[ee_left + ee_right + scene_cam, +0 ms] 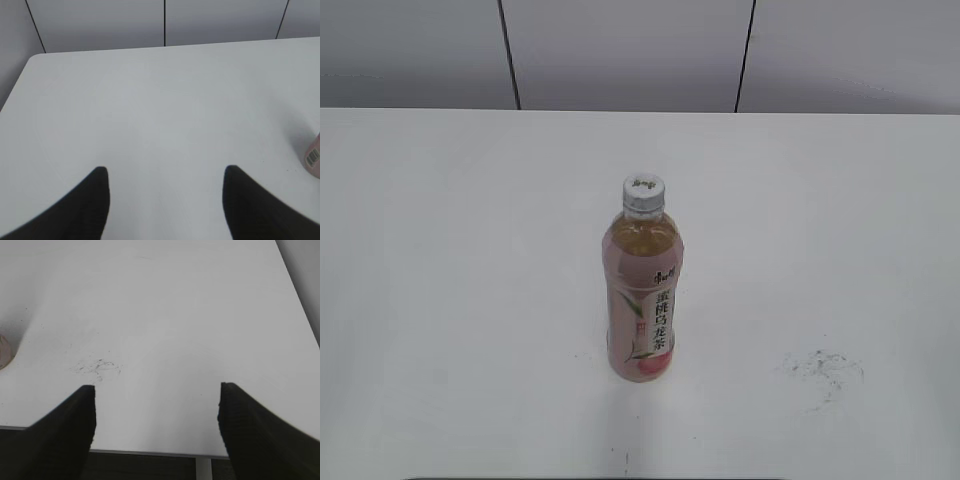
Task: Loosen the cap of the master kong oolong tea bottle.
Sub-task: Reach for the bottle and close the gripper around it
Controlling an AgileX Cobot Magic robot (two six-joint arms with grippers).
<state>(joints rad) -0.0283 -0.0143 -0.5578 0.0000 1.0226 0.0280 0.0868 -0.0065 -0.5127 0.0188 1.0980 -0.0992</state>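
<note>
Cap [643, 193] seated on the master kong oolong tea bottle [642, 290], ribbed, small dark logo on top, looks fully screwed down. Bottle upright, long axis vertical, label w/ black characters facing the exterior cam. Stands near table [440, 260] centre, a bit toward the near edge. Nothing touching it.

Neither arm visible in exterior view. Left gripper [165, 200] partly open, nothing held, fingers [90, 205] well apart over bare table; only a sliver of bottle [314, 156] w/ barcode at far right edge of left wrist view, so bottle lies fwd and to the right of that gripper. Right gripper [156, 425] wide open and empty, hanging near the table's front edge; pink bit of bottle base [5, 352] at far left edge of right wrist view, so bottle lies fwd and left. Scuff mark [823, 367] on table between right gripper and bottle, seen again at [97, 366].

Roughly equidistant, can't say which arm is nearer. Task not begun. Prob. needs one gripper clamping the body from the side, other coming down along the vertical axis onto cap. Risk: tall narrow bottle, side bump could tip it; cap small, easy to miss or slip on.
</note>
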